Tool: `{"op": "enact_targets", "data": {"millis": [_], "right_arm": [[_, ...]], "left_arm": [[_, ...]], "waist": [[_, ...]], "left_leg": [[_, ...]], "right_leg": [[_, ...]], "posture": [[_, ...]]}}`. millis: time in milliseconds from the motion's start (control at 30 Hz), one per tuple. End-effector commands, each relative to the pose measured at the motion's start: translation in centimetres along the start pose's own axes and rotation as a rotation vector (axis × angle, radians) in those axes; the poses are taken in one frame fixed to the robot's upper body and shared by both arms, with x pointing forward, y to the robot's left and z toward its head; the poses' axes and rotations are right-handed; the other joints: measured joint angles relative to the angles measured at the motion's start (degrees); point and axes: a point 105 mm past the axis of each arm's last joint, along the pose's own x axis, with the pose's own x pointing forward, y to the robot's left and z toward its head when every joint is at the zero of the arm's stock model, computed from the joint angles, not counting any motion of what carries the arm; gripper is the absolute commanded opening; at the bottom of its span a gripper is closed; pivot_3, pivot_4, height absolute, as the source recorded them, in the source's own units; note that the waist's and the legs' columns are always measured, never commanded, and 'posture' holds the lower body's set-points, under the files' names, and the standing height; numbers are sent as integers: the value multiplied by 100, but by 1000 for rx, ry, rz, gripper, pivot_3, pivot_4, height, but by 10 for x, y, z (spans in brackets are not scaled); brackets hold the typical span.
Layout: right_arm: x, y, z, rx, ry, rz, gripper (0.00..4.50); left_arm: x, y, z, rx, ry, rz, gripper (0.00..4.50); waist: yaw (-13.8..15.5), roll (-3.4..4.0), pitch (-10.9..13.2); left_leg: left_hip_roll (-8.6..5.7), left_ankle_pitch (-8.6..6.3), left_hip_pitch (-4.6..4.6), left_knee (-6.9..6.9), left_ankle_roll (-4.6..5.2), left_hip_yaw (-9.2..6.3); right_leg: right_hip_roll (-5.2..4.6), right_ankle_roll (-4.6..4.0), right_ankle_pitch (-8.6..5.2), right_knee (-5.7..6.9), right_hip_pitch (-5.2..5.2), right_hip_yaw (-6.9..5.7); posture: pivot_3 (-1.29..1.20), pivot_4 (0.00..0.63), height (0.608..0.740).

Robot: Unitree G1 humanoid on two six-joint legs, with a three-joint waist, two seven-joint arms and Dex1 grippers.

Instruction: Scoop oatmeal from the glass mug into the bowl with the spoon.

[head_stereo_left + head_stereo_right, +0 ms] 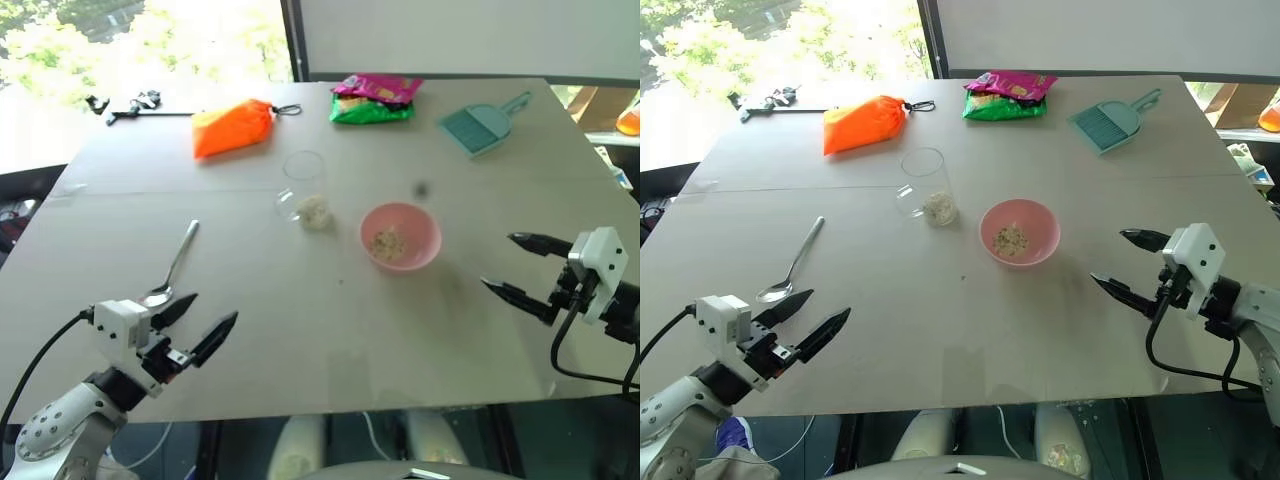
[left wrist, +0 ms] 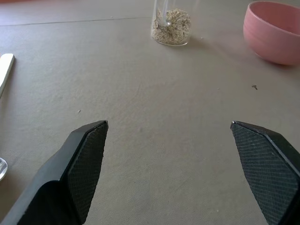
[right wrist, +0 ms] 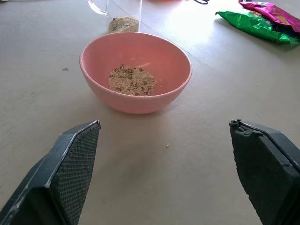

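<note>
Oatmeal [image 1: 939,208] sits in the glass mug [image 1: 926,186] at centre frame, with some in the pink bowl [image 1: 1019,231] just right of it. The spoon [image 1: 792,264] lies on the surface [image 1: 940,320] at left, beside the open, empty left claw [image 1: 820,314]. The right claw [image 1: 1118,262] at right gapes empty too.

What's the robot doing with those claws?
Nothing is held right now. Both claws, left claw and right claw, are open above the table. The spoon lies by the left claw. The glass mug has oatmeal at the bottom, and the pink bowl already has some.
</note>
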Motion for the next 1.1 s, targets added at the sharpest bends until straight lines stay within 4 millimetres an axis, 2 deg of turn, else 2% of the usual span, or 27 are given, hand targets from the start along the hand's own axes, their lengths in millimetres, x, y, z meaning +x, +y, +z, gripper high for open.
{"op": "enact_targets", "data": {"millis": [33, 100, 167, 333, 433, 600, 867, 933, 1100], "right_arm": [[2, -2, 13, -89, -14, -25, 4468], [6, -6, 19, -163, -41, -62, 4468], [8, -4, 31, -142, -123, -54, 4468], [14, 20, 52, -77, -223, 162, 4468], [10, 40, 69, -50, -304, 333, 4468], [3, 44, 89, -30, -381, 438, 4468], [-3, 35, 81, -25, -356, 455, 4468], [-3, 33, 82, -32, -361, 447, 4468], [-6, 33, 76, -41, -347, 442, 4468]], "left_arm": [[2, 2, 15, 21, -50, 19, 4349], [7, 12, 25, 15, -93, 63, 4349], [10, 16, 28, 21, -99, 85, 4349], [17, 35, 39, 7, -131, 200, 4349], [17, 55, 37, 28, -48, 279, 4349], [13, 75, 44, 32, -31, 338, 4349], [8, 93, 51, 75, 14, 423, 4349], [9, 100, 46, 99, 109, 480, 4349], [20, 100, 44, 106, 232, 453, 4349]], "waist": [[0, 0, 0], [4, 0, 0], [6, 0, 0], [-10, 0, 0], [-7, 1, 1], [-12, 1, 2], [8, -1, 3], [6, -1, 3], [4, -1, 4]], "left_leg": [[0, 0, 0, 0, 0, 0], [0, 0, 1, 0, 0, -1], [0, 0, 2, 3, 0, -7], [0, 0, 1, 5, 0, -5], [0, -1, 0, 5, 1, -13], [-2, -1, 1, 7, 2, -11], [-1, -1, -1, 5, 2, -15], [-1, -1, 0, 5, 2, -14], [-1, -1, -1, 5, 2, -15]], "right_leg": [[0, 0, 0, 0, 0, 0], [0, 0, 0, 1, 0, 0], [1, 0, 0, 8, 0, -6], [1, 1, 1, 0, 5, -3], [1, 1, 1, 2, 5, -9], [0, 1, 1, 2, 6, -10], [0, 1, 1, 1, 4, -13], [0, 1, 1, 3, 4, -12], [0, 1, 1, 4, 3, -13]], "posture": [[0, 150, 740], [0, 150, 740], [0, 150, 740], [0, 150, 740], [0, 150, 740], [0, 150, 740], [0, 150, 740], [0, 150, 740], [0, 150, 740]]}}
